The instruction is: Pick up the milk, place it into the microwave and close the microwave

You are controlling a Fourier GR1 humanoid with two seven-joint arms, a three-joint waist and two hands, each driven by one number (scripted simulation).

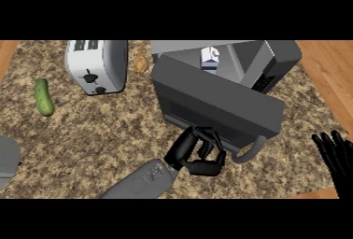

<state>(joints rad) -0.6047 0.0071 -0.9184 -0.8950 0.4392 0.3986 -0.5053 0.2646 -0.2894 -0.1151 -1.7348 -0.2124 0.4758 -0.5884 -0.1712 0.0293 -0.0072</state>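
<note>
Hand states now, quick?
Left hand: fingers curled, at the microwave door, holding nothing.
Right hand: open, resting at right edge.

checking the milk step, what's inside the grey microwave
A white and blue milk carton stands upright inside the grey box-shaped microwave. Its half-shut dark door covers the carton's base and most of the interior, so anything else there cannot be seen.

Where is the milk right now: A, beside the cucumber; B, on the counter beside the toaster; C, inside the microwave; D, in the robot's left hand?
C: the milk stands inside the microwave, visible above its partly open door.
</note>
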